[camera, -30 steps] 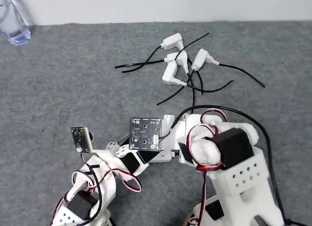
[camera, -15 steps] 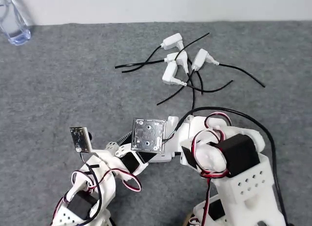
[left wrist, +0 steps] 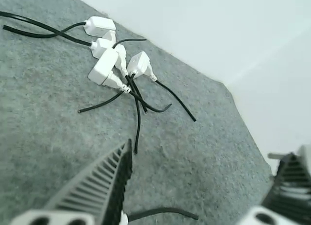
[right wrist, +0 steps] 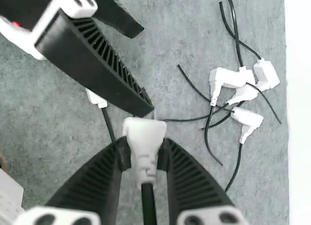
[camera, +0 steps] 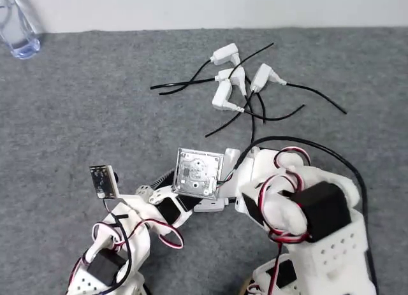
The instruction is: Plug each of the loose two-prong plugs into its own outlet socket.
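Several loose white two-prong plugs (camera: 233,78) with black cords lie tangled on the grey mat, far from both arms; they also show in the left wrist view (left wrist: 104,67) and the right wrist view (right wrist: 228,79). My right gripper (right wrist: 144,146) is shut on another white plug (right wrist: 143,132), whose black cord runs back between the fingers. It is held well above the mat, close to a black finger (right wrist: 92,60) of the left gripper. My left gripper (left wrist: 209,153) stands open with its fingers wide apart and nothing between them.
A small white end piece (right wrist: 97,97) on a black cord lies on the mat under the left finger. Both arms (camera: 306,212) crowd the near edge. A clear bottle (camera: 16,30) stands at the far left corner by the white wall.
The right arm has risen slightly, and its wrist camera board has shifted right and tilted. The left arm has barely moved. The heap of plugs is unchanged.
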### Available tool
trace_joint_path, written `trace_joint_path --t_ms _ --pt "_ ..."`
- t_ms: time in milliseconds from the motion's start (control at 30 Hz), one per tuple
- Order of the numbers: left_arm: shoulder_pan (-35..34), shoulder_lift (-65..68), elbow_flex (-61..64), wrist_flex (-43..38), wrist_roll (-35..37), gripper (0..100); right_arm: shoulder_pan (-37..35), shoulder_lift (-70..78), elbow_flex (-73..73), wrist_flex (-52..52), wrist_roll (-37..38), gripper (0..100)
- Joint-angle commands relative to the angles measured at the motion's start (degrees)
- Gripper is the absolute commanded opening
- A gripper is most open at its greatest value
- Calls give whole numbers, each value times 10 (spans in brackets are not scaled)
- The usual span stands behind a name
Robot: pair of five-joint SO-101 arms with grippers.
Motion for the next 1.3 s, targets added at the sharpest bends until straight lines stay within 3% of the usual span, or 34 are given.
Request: trace_joint_path --t_ms 0,567,667,933,1200,1267 --pt "6 -3 -1 12 -14 430 -7 -9 -33 20 -8 9" --pt "2 -3 -1 12 -15 430 -2 -9 -17 -5 -23 9" --pt "-25 -4 -2 10 -14 431 -2 -9 -11 -5 -23 9" --pt "-222 -4 -2 -16 -31 432 -2 -8 -12 -14 -28 9" --pt "-505 -4 -1 -15 -63 432 -6 65 -25 -17 -18 9" --pt "-565 -3 0 -6 -118 432 -6 117 -51 -17 -15 9"
